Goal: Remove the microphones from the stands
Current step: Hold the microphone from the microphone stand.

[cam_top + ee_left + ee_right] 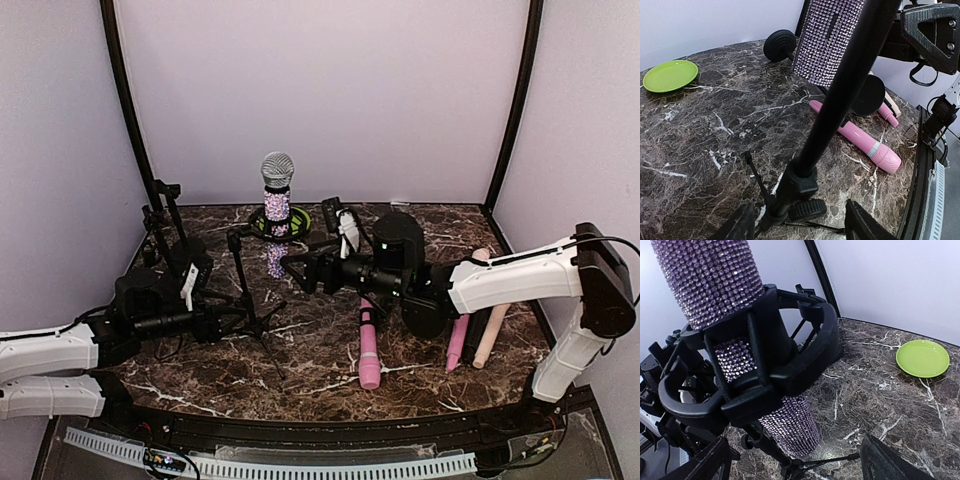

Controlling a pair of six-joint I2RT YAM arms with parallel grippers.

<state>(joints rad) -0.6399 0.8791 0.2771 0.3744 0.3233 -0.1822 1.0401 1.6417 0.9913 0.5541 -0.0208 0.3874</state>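
Observation:
The microphone (277,205), with a silver mesh head and a purple rhinestone body, stands upright in the black clip (775,365) of a black tripod stand (243,285). In the right wrist view its sparkling body (790,425) hangs down between my fingers. My right gripper (296,268) (797,465) is open at the microphone's lower end and touches nothing. My left gripper (215,322) (797,227) is open low by the tripod. The stand's pole (810,150) rises between its fingers with a gap on each side.
A green plate (262,225) (670,75) (922,358) lies behind the stand. A pink wand-like microphone (368,345) (860,137) lies flat at the centre. Pink, black and beige sticks (475,335) lie to the right. A second black stand (165,215) is at the back left.

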